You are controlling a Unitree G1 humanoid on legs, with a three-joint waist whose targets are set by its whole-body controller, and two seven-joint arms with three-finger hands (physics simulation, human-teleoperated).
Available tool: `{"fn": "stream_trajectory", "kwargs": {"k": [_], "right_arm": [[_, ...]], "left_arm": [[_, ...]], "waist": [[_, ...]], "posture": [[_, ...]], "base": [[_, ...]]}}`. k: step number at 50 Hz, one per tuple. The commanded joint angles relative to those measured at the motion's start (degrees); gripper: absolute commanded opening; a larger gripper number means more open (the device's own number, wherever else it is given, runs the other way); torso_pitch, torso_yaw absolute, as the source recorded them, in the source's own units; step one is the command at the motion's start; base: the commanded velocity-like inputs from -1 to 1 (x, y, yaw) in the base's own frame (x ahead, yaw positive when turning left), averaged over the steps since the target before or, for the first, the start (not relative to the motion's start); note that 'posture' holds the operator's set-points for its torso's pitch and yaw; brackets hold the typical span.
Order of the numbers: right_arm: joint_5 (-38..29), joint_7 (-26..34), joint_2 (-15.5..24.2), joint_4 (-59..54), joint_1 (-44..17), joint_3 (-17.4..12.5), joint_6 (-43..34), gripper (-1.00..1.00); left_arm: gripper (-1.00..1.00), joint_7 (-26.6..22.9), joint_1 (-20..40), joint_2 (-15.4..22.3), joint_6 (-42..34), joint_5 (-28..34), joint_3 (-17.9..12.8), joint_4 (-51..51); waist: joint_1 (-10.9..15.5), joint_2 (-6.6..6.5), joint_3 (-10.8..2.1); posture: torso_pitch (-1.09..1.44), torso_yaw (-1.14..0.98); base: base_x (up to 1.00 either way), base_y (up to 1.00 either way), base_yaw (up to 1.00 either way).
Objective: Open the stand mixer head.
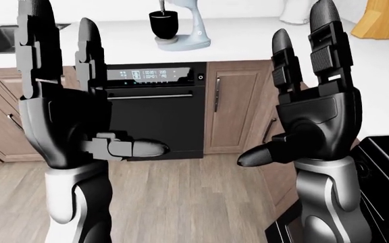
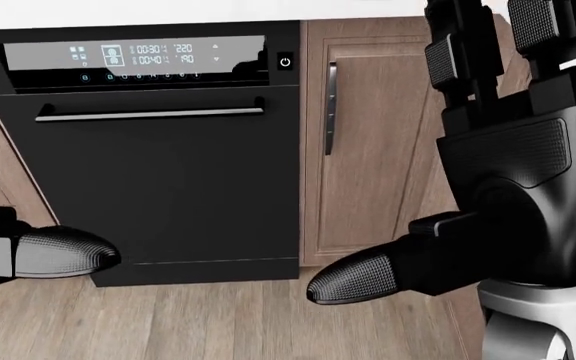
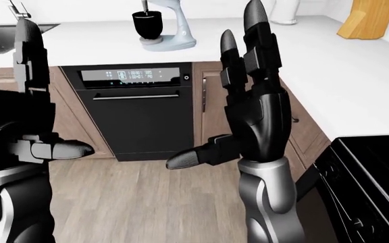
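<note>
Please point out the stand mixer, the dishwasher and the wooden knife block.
stand mixer (image 1: 193, 28), left-eye view, on its pale blue column.
dishwasher (image 1: 155, 121), left-eye view, on the black door.
knife block (image 1: 386, 19), left-eye view, on its wooden side.

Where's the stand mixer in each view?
Left-eye view: stand mixer at top centre, on the white counter, above the dishwasher.
Right-eye view: top, left of centre, above the dishwasher.
Head view: not in it; cut off above the frame.
Shared landmark: the dishwasher's lit control panel.
</note>
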State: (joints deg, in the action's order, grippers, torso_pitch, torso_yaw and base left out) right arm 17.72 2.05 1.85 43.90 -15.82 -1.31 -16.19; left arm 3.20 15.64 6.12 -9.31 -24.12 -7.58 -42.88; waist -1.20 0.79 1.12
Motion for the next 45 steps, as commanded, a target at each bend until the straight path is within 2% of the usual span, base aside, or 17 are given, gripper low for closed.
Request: {"fn": "stream_trajectory", "kwargs": {"k": [1, 3, 4, 5, 7, 10, 11, 14, 16, 19, 20, 21, 24, 38, 40, 44, 45], "right_arm": [[0.5, 0.6, 0.0, 1.2, -0.9, 0.6, 1.3, 1.0], [0.0, 1.0, 0.1, 1.4, -0.6, 0.9, 1.6, 1.0], [0.0, 1.2, 0.0, 1.5, -0.4, 1.1, 1.5, 1.0], [0.0, 1.5, -0.1, 1.0, -0.2, 1.1, 1.8, 1.0], [0.3, 1.3, -0.2, 0.7, -0.6, 0.7, 1.6, 1.0], [-0.1, 1.6, 0.1, 0.3, -0.8, 0.6, 2.1, 1.0], [0.1, 1.4, 0.0, 0.4, -0.9, 0.6, 1.9, 1.0], [0.0, 1.7, -0.1, 0.3, -0.4, 0.9, 2.2, 1.0], [0.4, 1.4, -0.2, 0.2, -0.6, 0.6, 1.9, 1.0], [0.2, 1.5, -0.1, 0.3, -0.3, 0.8, 2.2, 1.0], [0.1, 1.6, -0.1, 0.4, -0.2, 0.9, 2.2, 1.0], [0.0, 1.8, 0.0, 0.6, -0.2, 1.0, 2.2, 1.0], [-0.1, 1.9, -0.3, 0.3, 0.1, 1.2, 2.1, 1.0], [0.8, 2.7, -0.5, 0.0, 0.6, 1.1, 3.1, 1.0], [1.1, 2.6, -0.4, 0.0, 0.5, 1.1, 3.1, 1.0], [-0.6, 2.9, -0.1, -1.0, 0.8, 1.6, 3.3, 1.0], [-0.7, 3.1, -0.2, -0.9, 0.9, 1.7, 3.0, 1.0]], "left_arm": [[1.0, 0.2, 0.8, 0.4, 1.2, -0.1, -1.0, -1.0], [1.0, 0.1, 0.7, 0.5, 1.3, -0.2, -1.0, -1.0], [1.0, 0.0, 0.6, 0.4, 1.4, -0.1, -0.9, -0.8], [1.0, -0.3, 0.4, 0.3, 2.1, 0.2, -0.8, -0.2], [1.0, -0.1, 0.6, 0.4, 1.6, 0.0, -0.9, -0.6], [1.0, -0.3, 0.5, 0.3, 2.0, 0.1, -0.9, -0.1], [1.0, -0.2, 0.5, 0.4, 1.9, 0.1, -0.9, -0.2], [1.0, -0.4, 0.3, 0.3, 2.2, 0.2, -0.9, 0.0], [1.0, -0.4, 0.3, 0.4, 1.9, 0.2, -0.9, -0.4], [1.0, -0.5, 0.2, 0.3, 1.9, 0.1, -0.9, -0.4], [1.0, -0.6, 0.0, 0.3, 2.0, 0.2, -0.8, -0.4], [1.0, -0.6, -0.1, 0.2, 2.0, 0.2, -0.8, -0.5], [1.0, -0.6, 0.0, 0.3, 2.0, 0.1, -1.0, -0.4], [1.0, -1.1, -0.4, 0.1, 2.6, 0.4, -0.8, 0.2], [1.0, -1.1, -0.4, 0.0, 2.7, 0.3, -0.8, 0.4], [1.0, -1.2, -0.4, 0.0, 2.9, 0.5, -0.7, 0.6], [1.0, -1.2, -0.5, -0.1, 2.9, 0.5, -0.7, 0.6]], "waist": [[-0.2, -0.4, -0.22], [-0.7, -5.14, 0.55], [0.0, -5.84, 0.29], [0.4, -1.13, 1.38], [0.6, -0.85, 2.21], [1.0, -2.96, -0.59], [0.7, -3.71, 0.02], [0.3, 3.78, 1.43], [0.2, 3.3, 2.78], [0.0, -4.49, -0.24], [0.4, -2.53, 1.05], [0.4, -3.91, 0.37], [1.4, 2.58, 2.36], [1.6, -0.88, -1.73], [1.7, -1.16, 4.28], [1.7, -1.02, 4.94], [1.6, -1.02, 1.39]], "posture": [[0.0, 0.0], [0.0, 0.0], [0.0, 0.0], [0.0, 0.0], [0.0, 0.0], [0.0, 0.0], [0.0, 0.0], [0.0, 0.0], [0.0, 0.0], [0.0, 0.0], [0.0, 0.0], [0.0, 0.0], [0.0, 0.0], [0.0, 0.0], [0.0, 0.0], [0.0, 0.0], [0.0, 0.0]], "base": [[0.0, 0.0, 0.0], [0.0, 0.32, 0.0], [0.0, 1.0, 0.0], [0.0, 1.0, 0.0], [0.0, 0.31, 0.0], [0.0, 0.03, 0.0], [0.0, 0.48, 0.0], [0.0, 0.96, 0.0], [0.0, 0.5, 0.0], [0.0, 0.0, 0.0], [0.0, 0.0, 0.0], [0.0, 0.41, 0.0], [-0.01, 0.6, 0.0], [0.01, 0.0, 0.0], [1.0, 0.0, 0.0], [0.76, 0.0, 0.0], [0.0, 0.0, 0.0]]}}
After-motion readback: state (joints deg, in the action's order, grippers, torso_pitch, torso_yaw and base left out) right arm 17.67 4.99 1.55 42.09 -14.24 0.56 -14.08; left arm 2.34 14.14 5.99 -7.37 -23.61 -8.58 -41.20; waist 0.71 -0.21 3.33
